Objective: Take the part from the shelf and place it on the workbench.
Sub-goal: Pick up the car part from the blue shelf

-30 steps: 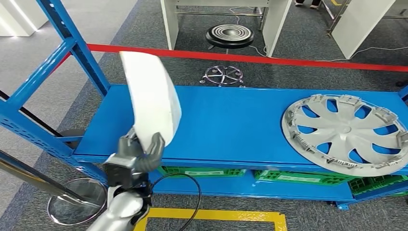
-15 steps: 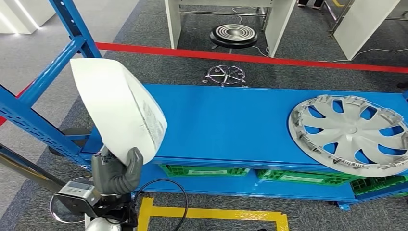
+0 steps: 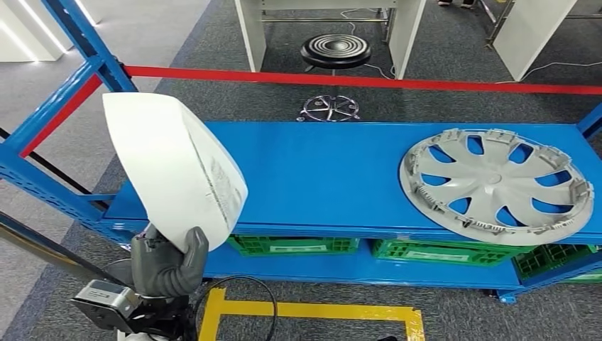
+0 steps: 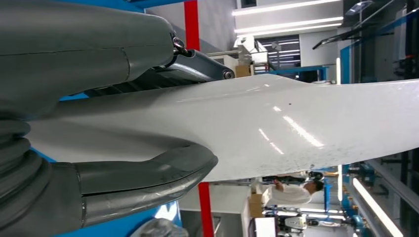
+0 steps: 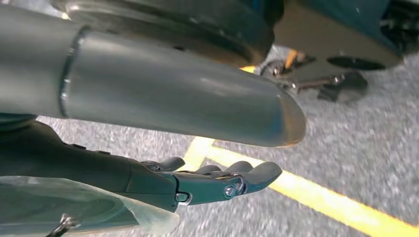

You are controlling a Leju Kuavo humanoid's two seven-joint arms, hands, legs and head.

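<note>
White part: one [image 3: 174, 170] — a broad, curved, glossy white panel with a block of small printed text near one edge; it is standing tilted above the near-left corner of the shelf, lifted off it.
Left hand: one [image 3: 169, 261], gripping the part's lower edge — the thick grey thumb is pressing one face and the darker fingers [image 4: 197, 61] are lying across the other.
Right hand: one [image 5: 217, 180], hanging over grey carpet with a yellow floor line; its fingers are lying straight and close together, holding nothing.
Shelf: one blue shelf [image 3: 334, 177], its top board running across the head view.
Wheel cover: one silver wheel cover [image 3: 495, 185], lying flat on the shelf's right end, well apart from the part.
Crates: three green crates [image 3: 294, 246] showing on the lower level.
Stool: one black round stool [image 3: 336, 51] beyond the red barrier tape.
</note>
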